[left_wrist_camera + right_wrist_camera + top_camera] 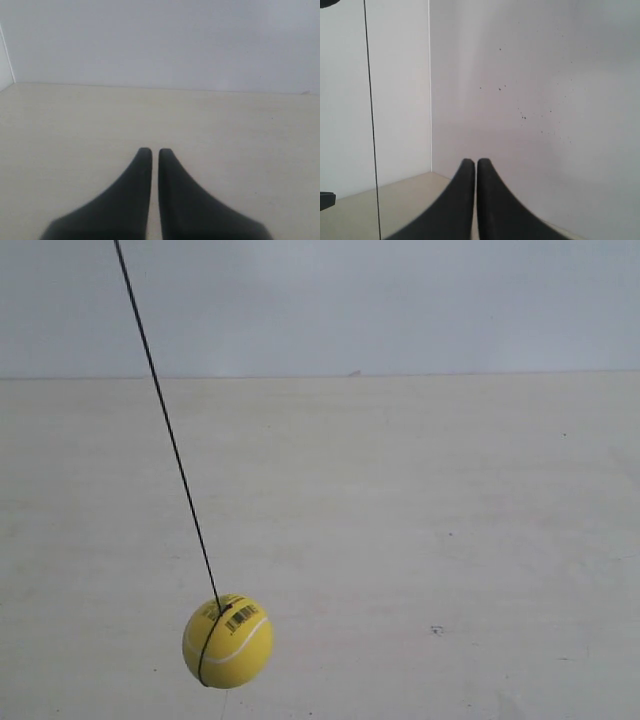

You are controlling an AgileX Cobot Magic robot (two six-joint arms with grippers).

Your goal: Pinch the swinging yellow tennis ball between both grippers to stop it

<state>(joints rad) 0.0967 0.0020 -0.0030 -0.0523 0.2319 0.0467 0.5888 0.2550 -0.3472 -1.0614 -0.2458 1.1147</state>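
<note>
The yellow tennis ball (228,641) hangs low at the exterior view's left on a thin dark string (166,428) that slants up to the top edge. Its white seam, black band and barcode sticker face the camera. Neither arm shows in the exterior view. My left gripper (155,151) is shut, with only a thin slit between its black fingers and nothing in them; it looks over the pale table, and the ball is out of that view. My right gripper (475,162) is shut and empty, facing a white wall corner. The string (371,120) crosses that view, the ball itself hidden.
A pale beige table (420,540) runs back to a white wall (400,300). In the right wrist view a wall corner line (429,85) and a strip of tabletop (395,200) show. A white panel edge (6,55) stands at the left wrist view's side.
</note>
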